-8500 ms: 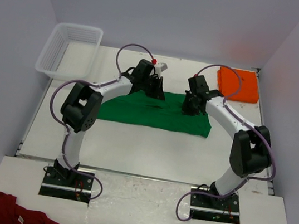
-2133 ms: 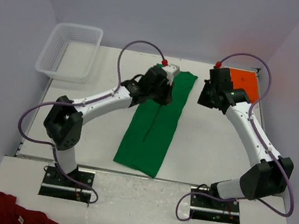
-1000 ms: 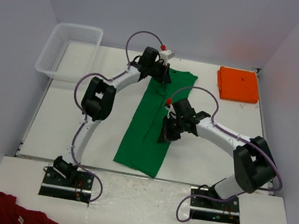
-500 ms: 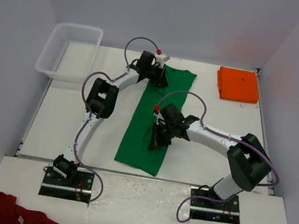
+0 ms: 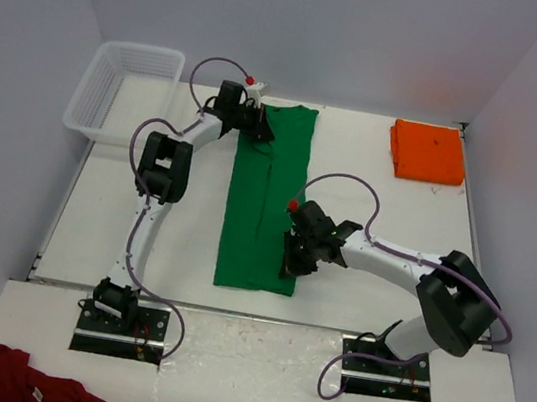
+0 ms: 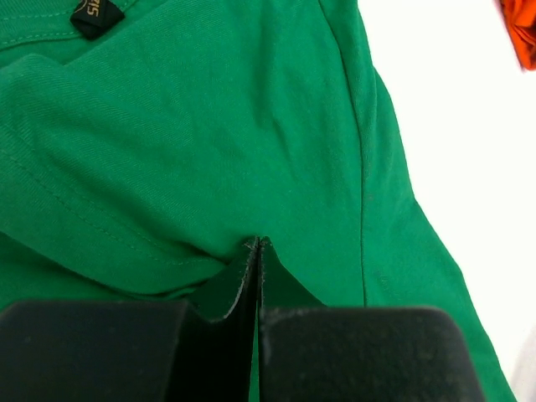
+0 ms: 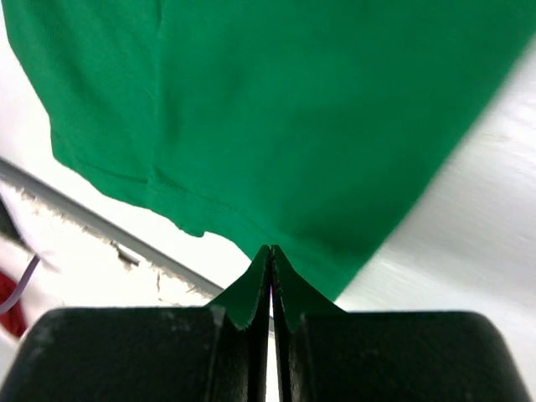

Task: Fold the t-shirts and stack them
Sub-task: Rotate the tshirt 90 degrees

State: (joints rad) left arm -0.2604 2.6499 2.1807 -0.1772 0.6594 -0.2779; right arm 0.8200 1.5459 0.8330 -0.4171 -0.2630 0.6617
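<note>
Left end effector [image 5: 257, 124], upper centre: clamped on the collar end of green shirt [image 5: 263, 200]. Shirt: narrow strip mid-frame on surface [image 5: 142, 233], likely stretched taut for a crosswise fold. Right end effector [image 5: 290, 263]: pinching its lower right edge. Orange shirt [image 5: 427, 152]: folded, upper right.

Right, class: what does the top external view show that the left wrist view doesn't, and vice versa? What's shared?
Only the top view: the basket, the dark red garment, the right end effector gripping the near corner of the green t-shirt. Only the left wrist: a black neck label. Both: the green t-shirt, the left end effector shut on it, some orange t-shirt.
</note>
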